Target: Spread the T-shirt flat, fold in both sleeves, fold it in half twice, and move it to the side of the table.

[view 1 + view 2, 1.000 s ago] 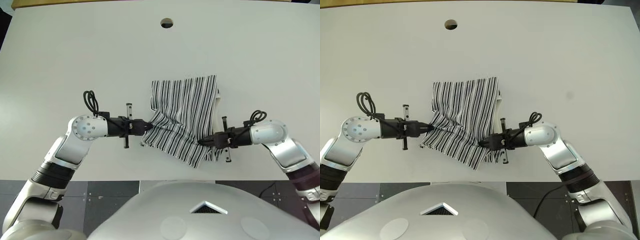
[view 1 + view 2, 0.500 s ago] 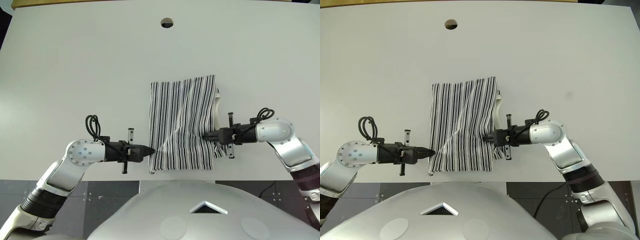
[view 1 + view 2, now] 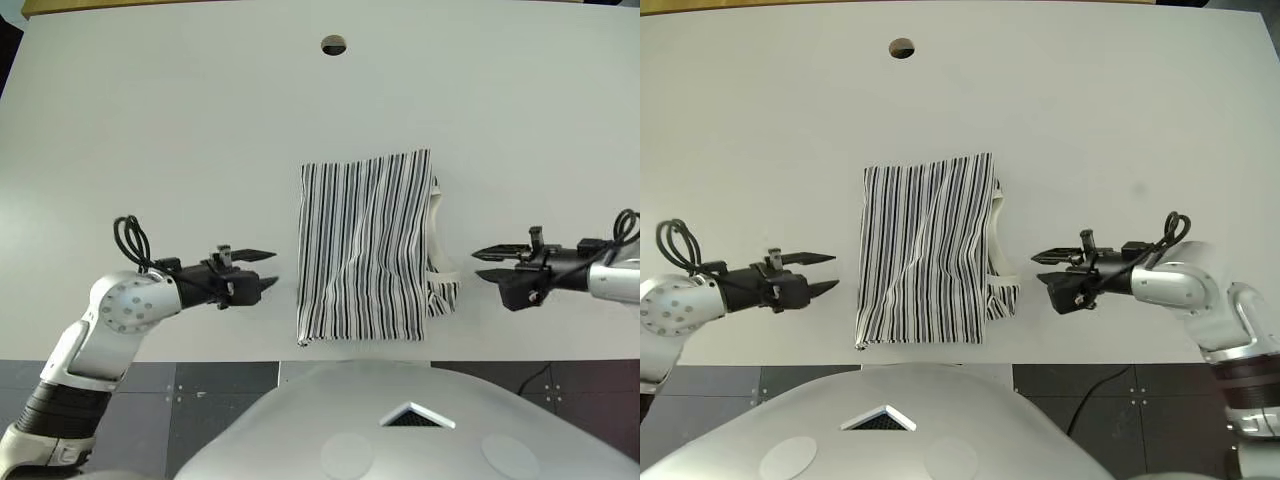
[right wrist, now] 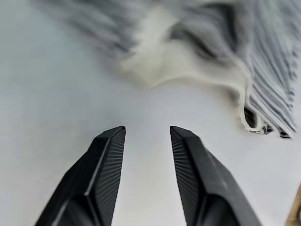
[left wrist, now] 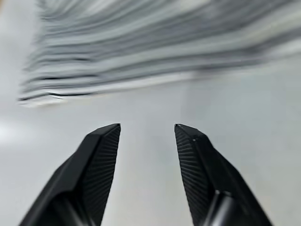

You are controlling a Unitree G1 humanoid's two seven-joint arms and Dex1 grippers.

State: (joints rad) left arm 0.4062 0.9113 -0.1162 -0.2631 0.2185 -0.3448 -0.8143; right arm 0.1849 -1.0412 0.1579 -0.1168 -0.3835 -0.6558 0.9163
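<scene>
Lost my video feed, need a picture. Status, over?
Left tool open, right tool open, both off the cloth. Striped T-shirt folded, at near edge of table. Only a hole far behind it, no obstruction.

Both eye views look forward and steeply down from the head, well above the bench (image 3: pixel 150 120). They share the same stretch: the shirt (image 3: pixel 925 250) between the left pincer (image 3: pixel 274 268) and the right pincer (image 3: pixel 1037 268), slightly offset sideways from one eye to the other. Each wrist view sits just behind its own pincer, low over the bench. It faces out past the tips to the shirt's near edge, close ahead.
</scene>
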